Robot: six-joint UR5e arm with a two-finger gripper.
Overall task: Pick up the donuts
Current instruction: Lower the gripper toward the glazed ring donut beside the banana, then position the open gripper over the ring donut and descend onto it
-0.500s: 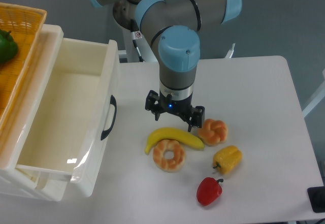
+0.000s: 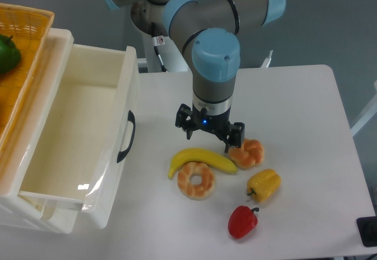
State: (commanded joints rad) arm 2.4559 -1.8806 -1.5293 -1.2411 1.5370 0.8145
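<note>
Donut position: the ring donut [image 2: 196, 180] lies flat, hole up, on the white counter [image 2: 294, 112], toward the near edge and roughly midway between its left and right edges.
Claw position: the claw [image 2: 210, 141] hangs farther from the near edge than the donut and slightly to the donut's right, pointing down.
Key relation: the donut is nearer the front edge than the claw and a little to the left; the claw is not over it and stands apart from it.
Long axis: none to speak of; the donut is a round ring, so any approach angle looks equal, with rim or centre hole as the likely grip.
Claw state: the two fingers are spread with a clear gap and hold nothing.
In the way: the yellow banana [image 2: 201, 159] lies between claw and donut, its curved back touching or just beside the donut's far rim; a finger coming down on that side may catch it.
Other neighbours: a knotted bun-like pastry [image 2: 247, 153] sits just under the claw's right finger; the yellow pepper [image 2: 264, 184] is near the donut's right; the red pepper [image 2: 242, 221] lies toward the front edge.
Left side: an open white drawer [image 2: 76, 142] with a black handle [image 2: 125, 137]; above it a wicker basket [image 2: 23, 65] holding something green [image 2: 7, 52].
</note>
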